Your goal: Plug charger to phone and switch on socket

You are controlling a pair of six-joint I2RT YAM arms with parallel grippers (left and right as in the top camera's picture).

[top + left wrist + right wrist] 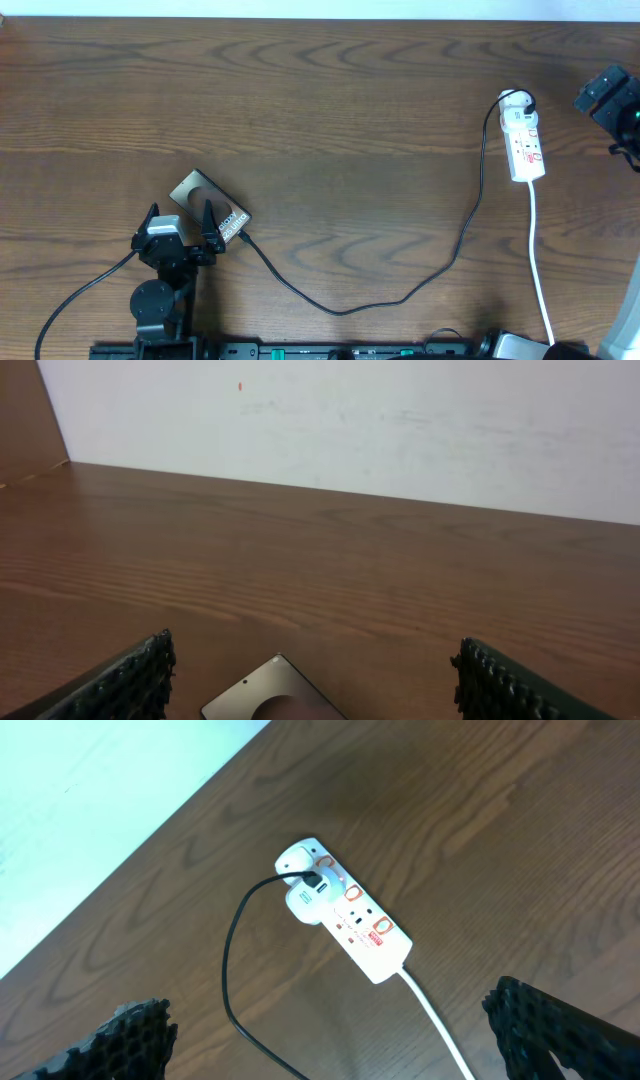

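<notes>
Phone [195, 190] lies slantwise beneath the wide-open left gripper [180, 215], charger [340, 310] tip at its near-right end, while the socket [525, 140], long axis near-to-far, sits left of the wide-spread right gripper [345, 1035], the nearer arm for its switch.

The phone [195, 192] carries 2 short lines of white lettering at its lower right end, too small in the overhead view to read with certainty. The socket [350, 915] bears red ring marks and tiny dark print, none legible.
</notes>
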